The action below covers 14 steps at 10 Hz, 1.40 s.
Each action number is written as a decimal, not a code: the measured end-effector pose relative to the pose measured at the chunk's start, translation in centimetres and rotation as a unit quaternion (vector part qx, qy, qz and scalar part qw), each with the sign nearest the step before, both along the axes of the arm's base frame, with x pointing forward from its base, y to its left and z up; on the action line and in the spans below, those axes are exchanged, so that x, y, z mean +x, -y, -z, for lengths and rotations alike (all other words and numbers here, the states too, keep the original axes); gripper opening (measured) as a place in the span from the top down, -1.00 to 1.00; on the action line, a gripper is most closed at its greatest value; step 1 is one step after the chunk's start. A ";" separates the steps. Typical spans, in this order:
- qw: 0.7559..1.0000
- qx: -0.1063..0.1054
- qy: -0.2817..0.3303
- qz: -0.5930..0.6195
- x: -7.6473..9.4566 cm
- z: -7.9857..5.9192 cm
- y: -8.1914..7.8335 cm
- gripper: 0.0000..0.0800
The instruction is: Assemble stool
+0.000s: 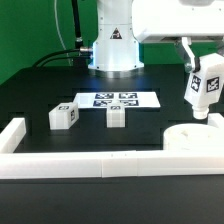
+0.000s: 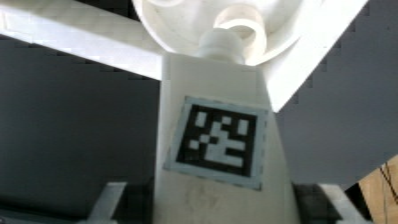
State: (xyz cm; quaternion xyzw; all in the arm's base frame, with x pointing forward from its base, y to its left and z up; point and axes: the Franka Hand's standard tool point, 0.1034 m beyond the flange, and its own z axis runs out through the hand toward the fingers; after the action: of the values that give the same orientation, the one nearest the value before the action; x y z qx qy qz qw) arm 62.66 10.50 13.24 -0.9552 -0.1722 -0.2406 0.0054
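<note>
My gripper (image 1: 201, 72) is shut on a white stool leg (image 1: 205, 92) with a black-and-white tag. It holds the leg upright, tip down, just above the round white seat disc (image 1: 192, 141) at the exterior view's right. In the wrist view the leg (image 2: 217, 110) fills the middle between my gripper's (image 2: 221, 203) fingers (image 2: 112, 200), and its tip points at a socket in the seat disc (image 2: 175, 25). Two more legs lie on the table: one (image 1: 63, 116) at the left, one (image 1: 116, 116) near the middle.
The marker board (image 1: 120, 100) lies behind the loose legs, in front of the robot base (image 1: 113, 50). A long white rail (image 1: 80, 163) borders the table's front and left side, close to the seat disc. It also shows in the wrist view (image 2: 71, 45).
</note>
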 end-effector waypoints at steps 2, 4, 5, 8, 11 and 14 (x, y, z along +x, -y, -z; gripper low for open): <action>1.000 -0.004 0.003 -0.013 0.0 0.6 -1.1 0.19; 0.999 -0.020 0.004 -0.024 0.4 1.1 -0.3 0.19; 0.999 -0.023 0.002 -0.026 0.3 1.5 -0.1 0.19; 0.999 -0.023 0.001 -0.030 0.2 2.4 -0.5 0.19; 0.999 -0.023 0.004 -0.029 1.3 2.8 -0.4 0.19; 0.999 -0.021 0.016 -0.026 2.5 3.1 -0.2 0.19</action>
State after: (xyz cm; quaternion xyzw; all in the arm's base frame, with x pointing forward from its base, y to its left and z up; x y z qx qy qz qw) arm 65.17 10.75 10.15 -0.9463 -0.2019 -0.2523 -0.0113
